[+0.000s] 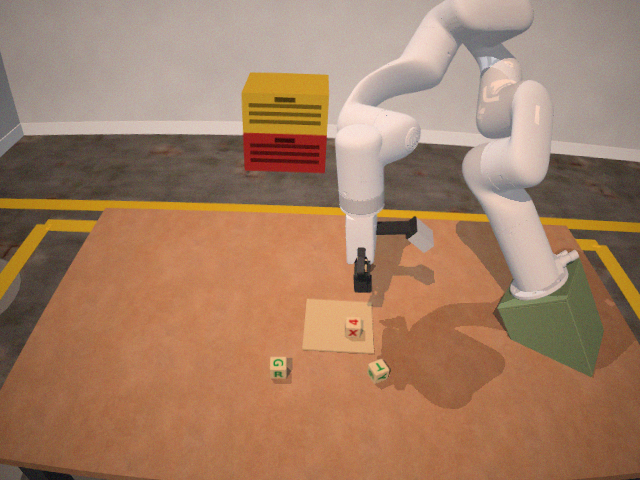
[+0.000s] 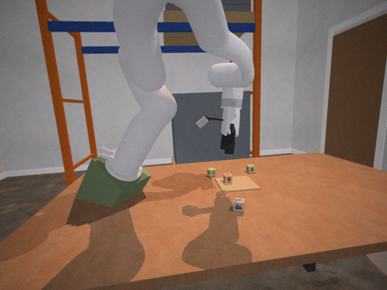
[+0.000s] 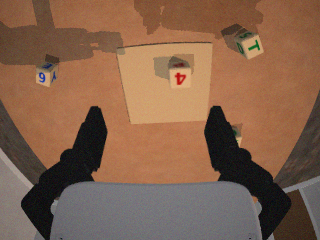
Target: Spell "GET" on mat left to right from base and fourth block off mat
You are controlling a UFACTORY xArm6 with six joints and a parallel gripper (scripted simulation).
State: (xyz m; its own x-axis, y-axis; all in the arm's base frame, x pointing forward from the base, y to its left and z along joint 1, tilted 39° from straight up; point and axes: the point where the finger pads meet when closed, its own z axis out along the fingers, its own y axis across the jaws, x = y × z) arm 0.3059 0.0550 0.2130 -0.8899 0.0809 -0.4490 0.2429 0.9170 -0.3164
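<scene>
Below the end effector [image 3: 158, 135], which hangs above the bench [image 1: 155, 289] with its fingers spread wide and nothing between them, lies the mat [image 3: 167, 83], with the red-lettered block [image 3: 179, 78] resting on it, a 4 on top. The wrist view shows all four blocks: the T block [image 3: 250, 44] off the mat beyond the right finger, the blue-lettered block [image 3: 46, 76] well off to the left, and a green-lettered block [image 3: 238, 134] mostly hidden behind the right finger. In the top view the end effector covers the blue-lettered block entirely, while the G block [image 1: 278, 367] shows clearly there. Which block carries E, I cannot tell.
</scene>
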